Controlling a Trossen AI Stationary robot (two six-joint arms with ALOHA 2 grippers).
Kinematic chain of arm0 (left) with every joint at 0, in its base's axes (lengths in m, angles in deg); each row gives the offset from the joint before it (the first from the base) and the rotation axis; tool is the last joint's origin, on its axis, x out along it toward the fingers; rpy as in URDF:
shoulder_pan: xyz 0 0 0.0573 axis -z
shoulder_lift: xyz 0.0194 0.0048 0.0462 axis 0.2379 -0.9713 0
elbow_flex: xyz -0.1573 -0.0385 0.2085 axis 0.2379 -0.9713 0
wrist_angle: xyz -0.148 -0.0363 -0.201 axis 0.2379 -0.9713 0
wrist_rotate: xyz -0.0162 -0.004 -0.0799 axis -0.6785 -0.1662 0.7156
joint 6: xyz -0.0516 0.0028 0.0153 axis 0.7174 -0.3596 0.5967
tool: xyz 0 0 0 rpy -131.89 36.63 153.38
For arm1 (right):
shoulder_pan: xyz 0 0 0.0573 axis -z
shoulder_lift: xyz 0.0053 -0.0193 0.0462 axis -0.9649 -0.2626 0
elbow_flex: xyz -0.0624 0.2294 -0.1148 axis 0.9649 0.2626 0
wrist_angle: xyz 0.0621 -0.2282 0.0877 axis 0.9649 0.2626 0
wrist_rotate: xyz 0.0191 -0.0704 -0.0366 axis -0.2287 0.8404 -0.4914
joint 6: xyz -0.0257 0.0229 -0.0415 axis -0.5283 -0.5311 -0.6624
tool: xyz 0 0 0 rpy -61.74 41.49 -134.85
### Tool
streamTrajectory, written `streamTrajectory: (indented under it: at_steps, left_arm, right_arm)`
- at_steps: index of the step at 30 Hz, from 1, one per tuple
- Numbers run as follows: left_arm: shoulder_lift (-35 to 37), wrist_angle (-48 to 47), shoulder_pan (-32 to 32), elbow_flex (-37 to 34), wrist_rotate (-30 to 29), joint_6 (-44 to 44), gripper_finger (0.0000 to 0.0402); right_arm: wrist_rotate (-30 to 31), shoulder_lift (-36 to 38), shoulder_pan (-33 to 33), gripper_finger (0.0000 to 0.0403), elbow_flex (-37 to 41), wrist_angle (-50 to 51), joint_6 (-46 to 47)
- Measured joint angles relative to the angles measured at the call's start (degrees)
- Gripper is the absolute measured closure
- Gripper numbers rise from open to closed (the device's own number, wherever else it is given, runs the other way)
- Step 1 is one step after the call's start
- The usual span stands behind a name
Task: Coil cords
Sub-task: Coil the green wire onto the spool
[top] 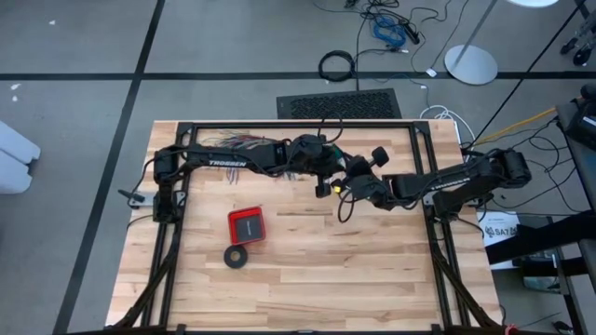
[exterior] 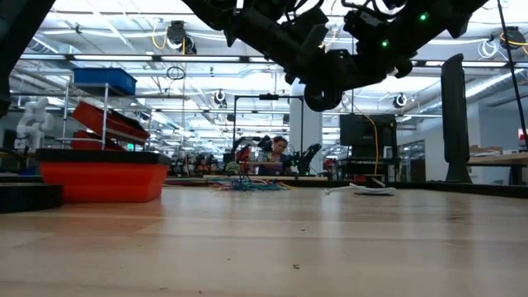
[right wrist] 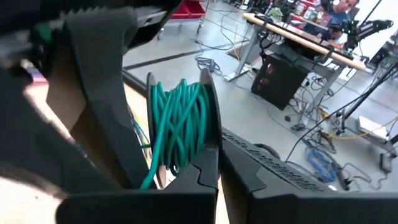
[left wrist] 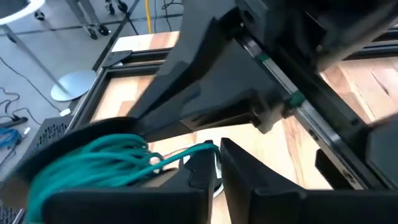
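Observation:
The teal-green wire (right wrist: 180,124) is wound into a small coil and hangs above the middle of the table, where my two grippers meet. My right gripper (right wrist: 219,165), coming from the table's right (top: 346,184), is shut with the coil at its fingertips. My left gripper (left wrist: 219,163), coming from the left (top: 326,175), has its fingers almost together on a loose strand of the coil (left wrist: 93,168). In the low view a thin white cord (exterior: 363,189) lies on the far part of the table. My left gripper has a single teal strand (left wrist: 202,149), running off the coil, at its fingertips; the fingers hide whether they pinch it. The fingers come roughly level from the table's left. My right gripper holds the coil's lower side (right wrist: 200,152) at its fingertips, coming roughly level from the table's right. The coil stands upright on edge beside the fingers, lifted clear of the table. The finger hides the exact place of contact.
A red box (top: 247,224) and a black ring (top: 237,256) lie left of centre toward the near edge. A fanned bundle of many-coloured wires (top: 233,141) lies under the left arm at the far edge. A black frame (top: 424,149) borders the table.

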Motion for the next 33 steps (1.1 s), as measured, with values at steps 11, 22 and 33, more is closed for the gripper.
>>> streamTrajectory:
  at_steps: [11,22,33]
  left_arm:
    - [0.11,-1.76,1.17,0.00,-0.87,-5.23,0.0317]
    - [0.11,0.11,2.73,0.00,-6.20,-4.63,0.0315]
    - [0.11,3.38,3.92,0.00,-5.01,-7.19,0.0316]
  right_arm:
    - [0.50,4.24,-1.12,0.0403,0.00,-1.49,0.18]
    - [0.43,11.97,-4.60,0.0403,0.00,-1.65,-2.71]
    - [0.13,18.90,-10.89,0.0403,0.00,-2.93,-4.23]
